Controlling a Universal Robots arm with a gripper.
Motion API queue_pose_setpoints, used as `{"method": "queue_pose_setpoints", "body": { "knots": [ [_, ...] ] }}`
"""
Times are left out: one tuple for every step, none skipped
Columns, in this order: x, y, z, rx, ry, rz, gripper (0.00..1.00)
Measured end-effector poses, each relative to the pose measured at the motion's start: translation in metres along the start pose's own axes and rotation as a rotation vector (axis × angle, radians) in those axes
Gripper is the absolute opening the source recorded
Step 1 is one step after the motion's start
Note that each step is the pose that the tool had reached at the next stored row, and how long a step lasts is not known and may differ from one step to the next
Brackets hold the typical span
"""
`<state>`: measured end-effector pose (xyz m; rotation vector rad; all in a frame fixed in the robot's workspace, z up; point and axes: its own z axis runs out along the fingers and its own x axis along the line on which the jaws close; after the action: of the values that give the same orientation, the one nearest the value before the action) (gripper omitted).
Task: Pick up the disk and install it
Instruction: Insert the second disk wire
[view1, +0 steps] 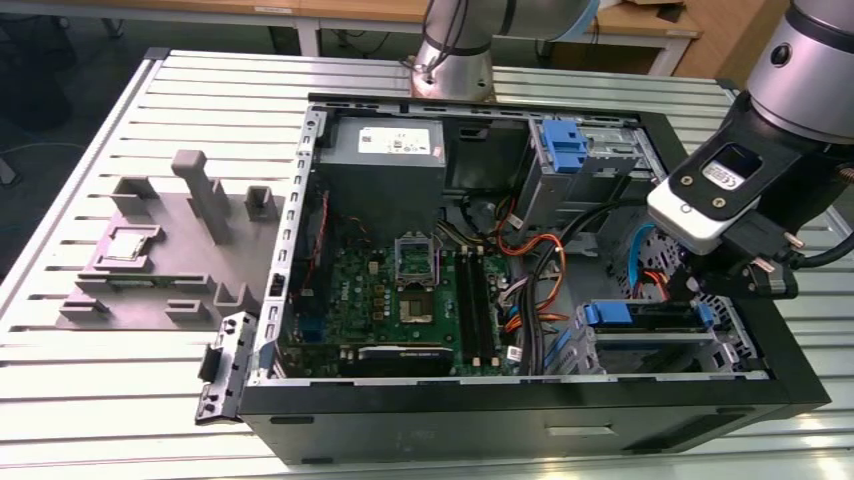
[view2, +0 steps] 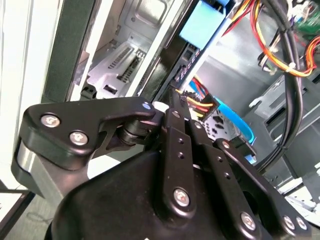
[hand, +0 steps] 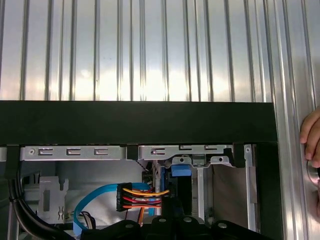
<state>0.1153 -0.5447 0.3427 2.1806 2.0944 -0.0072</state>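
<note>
The slatted metal table (view1: 107, 400) carries an open black computer case (view1: 534, 420) near its exterior-view right edge. The disk (view1: 647, 318), a dark slab with a blue bracket, sits in the drive bay at the case's corner. The gripper (view2: 176, 97) hangs just above it, fingers drawn together, holding nothing visible.

Exterior view: high, off the arm, looking down on the open black computer case (view1: 534, 420) | both wrist views: close, inside that case (shared: orange-red-yellow power cable bundle (hand: 145, 197)) | second faces across black gripper linkage (view2: 175, 165).
</note>
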Motion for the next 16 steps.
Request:
{"method": "queue_pose_setpoints", "body": {
  "knots": [
    [0.0,0.0,0.0001,0.0109,-0.0002,-0.001,0.1],
    [0.0001,0.0,0.0001,0.0144,-0.0003,-0.001,0.1],
    [0.0,-0.0002,0.0001,0.0144,-0.0003,-0.001,0.1],
    [0.0,-0.0003,0.0001,0.0144,-0.0003,-0.001,0.1],
    [-0.0001,-0.0005,-0.0006,0.0145,-0.0006,-0.001,0.1],
    [-0.0002,-0.0005,-0.0019,0.0145,-0.0006,-0.001,0.1],
    [-0.0003,-0.0006,-0.0035,0.0145,-0.0003,-0.001,0.1],
    [-0.0005,-0.0007,-0.0057,0.0145,-0.0003,-0.001,0.1],
    [-0.0007,-0.0007,-0.0082,0.0145,-0.0003,-0.001,0.1],
    [-0.001,-0.0007,-0.0107,0.0145,-0.0004,-0.001,0.1],
    [-0.0012,-0.0007,-0.0133,0.0145,-0.0004,-0.001,0.1],
    [-0.0014,-0.0008,-0.0158,0.0144,-0.0004,-0.001,0.1],
    [-0.0016,-0.0007,-0.0175,0.0144,-0.0003,-0.001,0.1],
    [-0.0017,-0.0007,-0.019,0.0145,-0.0002,-0.001,0.1],
    [-0.0018,-0.0006,-0.0203,0.0144,-0.0002,-0.001,0.1],
    [-0.0019,-0.0007,-0.021,0.0145,-0.0002,-0.001,0.1]
  ]
}}
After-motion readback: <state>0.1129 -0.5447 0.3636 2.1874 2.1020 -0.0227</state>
